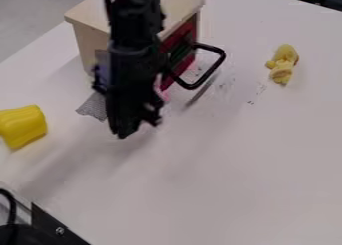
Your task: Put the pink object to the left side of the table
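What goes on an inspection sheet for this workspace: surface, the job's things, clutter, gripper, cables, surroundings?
Surface: white table, dark specks at upper right.
Job's things: pink object, mostly hidden behind the arm; whether held, cannot tell.
Clutter: wooden box with red front and black handle; yellow block at left; small yellow toy; grey mesh near the box.
Gripper: black gripper low, in front of the box.
Cables: black cable-like curve, lower left.
Surroundings: grey floor, upper left.
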Motion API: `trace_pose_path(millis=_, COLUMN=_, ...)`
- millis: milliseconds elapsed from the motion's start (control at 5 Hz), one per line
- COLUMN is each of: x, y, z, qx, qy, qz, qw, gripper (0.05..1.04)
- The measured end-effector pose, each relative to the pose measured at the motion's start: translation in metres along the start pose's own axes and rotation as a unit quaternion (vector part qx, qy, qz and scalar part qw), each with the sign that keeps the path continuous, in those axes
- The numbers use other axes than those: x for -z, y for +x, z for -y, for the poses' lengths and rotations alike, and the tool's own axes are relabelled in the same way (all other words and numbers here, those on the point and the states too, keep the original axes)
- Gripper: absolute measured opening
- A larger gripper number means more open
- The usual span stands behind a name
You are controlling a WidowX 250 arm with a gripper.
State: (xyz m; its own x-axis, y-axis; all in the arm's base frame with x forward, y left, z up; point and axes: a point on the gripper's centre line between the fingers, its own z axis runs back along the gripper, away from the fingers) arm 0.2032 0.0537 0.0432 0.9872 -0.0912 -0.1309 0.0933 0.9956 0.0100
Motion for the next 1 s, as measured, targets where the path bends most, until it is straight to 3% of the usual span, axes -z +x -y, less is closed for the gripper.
trace_pose_path(millis=200, x=0.017, y=-0.01, z=-0.016, qx=-0.009, qy=-0.028, qz=0.012, qw=0.9995, gripper=0.104)
trace_pose_path(millis=400, x=0.025, y=-0.015, z=-0.018, qx=-0.022, qy=-0.046, qz=-0.008, qw=0.9987, gripper=0.282)
trace_pose_path(millis=600, x=0.024, y=-0.014, z=-0.016, qx=-0.023, qy=-0.049, qz=-0.001, qw=0.9985, gripper=0.549)
trace_pose_path(millis=800, x=-0.005, y=-0.02, z=-0.02, qx=-0.008, qy=-0.042, qz=0.043, qw=0.9981, gripper=0.857)
trace_pose_path(millis=1000, x=-0.033, y=-0.03, z=-0.023, qx=-0.004, qy=-0.037, qz=0.085, qw=0.9957, gripper=1.011)
